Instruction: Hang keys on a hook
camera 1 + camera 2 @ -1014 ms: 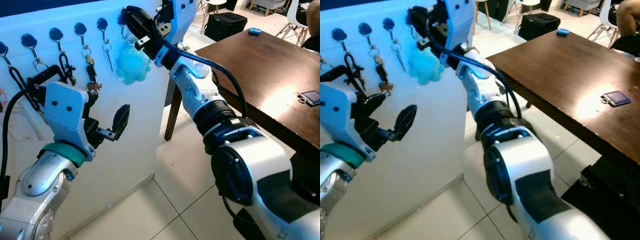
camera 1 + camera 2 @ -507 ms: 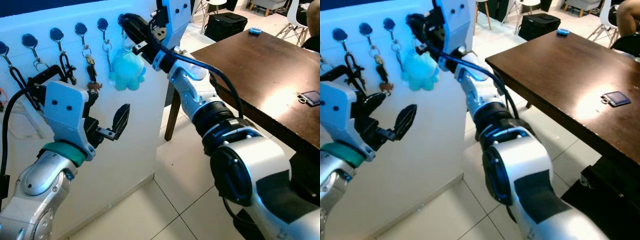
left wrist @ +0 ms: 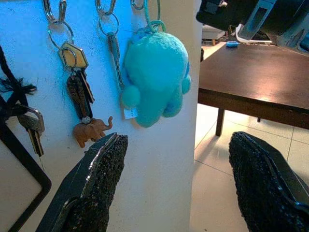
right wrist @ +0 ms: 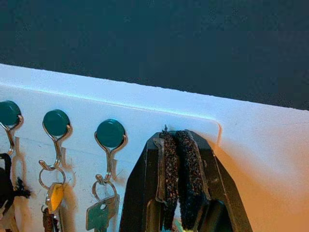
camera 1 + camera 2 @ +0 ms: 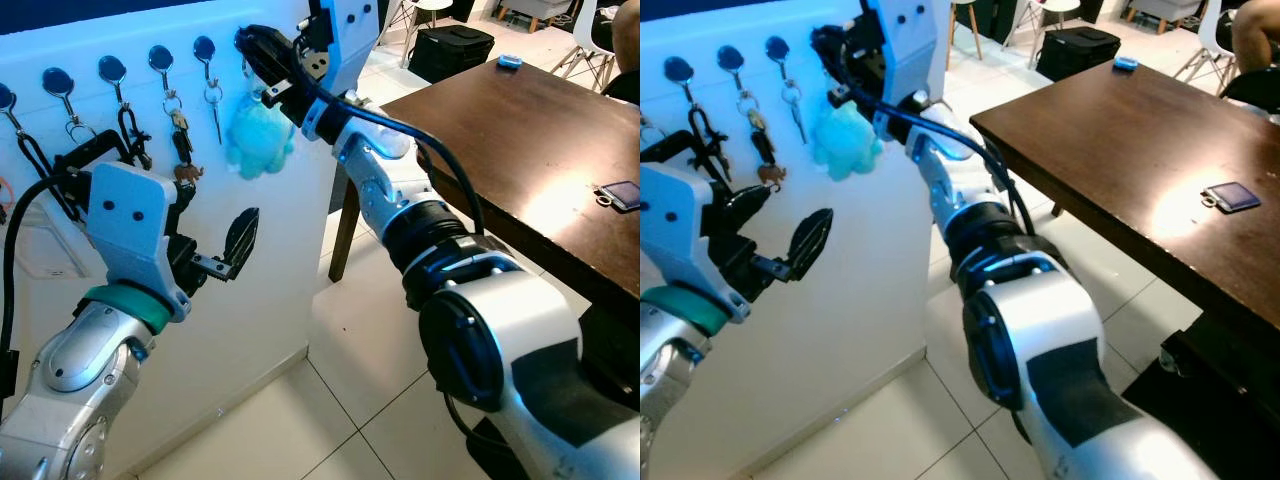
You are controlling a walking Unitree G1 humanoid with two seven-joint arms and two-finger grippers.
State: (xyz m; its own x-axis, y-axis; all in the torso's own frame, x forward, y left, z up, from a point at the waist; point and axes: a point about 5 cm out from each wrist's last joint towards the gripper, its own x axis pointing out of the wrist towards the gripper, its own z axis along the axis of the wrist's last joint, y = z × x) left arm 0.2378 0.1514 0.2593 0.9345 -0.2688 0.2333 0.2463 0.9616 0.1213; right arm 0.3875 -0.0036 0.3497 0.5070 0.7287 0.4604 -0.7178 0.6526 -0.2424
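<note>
White panel (image 5: 270,290) with a row of round-headed hooks (image 5: 111,68) along its top edge. Going left to right: black strap loop (image 5: 35,160) near the panel's left edge, then another black cord (image 5: 130,125), then keys with a small brown elephant charm (image 3: 91,130), then a single key on a ring (image 3: 113,46).

Left tool (image 5: 215,250) raised in front of the panel's middle, below the hooks, fingers (image 3: 96,183) spread wide, holding nothing, not touching the panel.

Teal plush keychain (image 5: 260,135) hangs against the panel near its top right corner, just right of the single key; its teal loop (image 3: 152,21) runs up toward the rightmost hook. Hook itself hidden behind the right tool, so can't tell for sure if the loop sits on it. Plush looks slightly blurred in the head views.

Right tool (image 5: 262,55) up at the panel's top right corner, just above the plush. In the right wrist view its fingers (image 4: 178,169) are pressed together; something teal shows at their base, probably the keychain loop, hard to confirm.

Right of the panel: dark wooden desk (image 5: 520,130), small blue thing (image 5: 510,62) near its far edge, a dark blue card-like item (image 5: 622,194) near its right edge. Black case (image 5: 455,45) on the tile floor (image 5: 370,400) behind.
</note>
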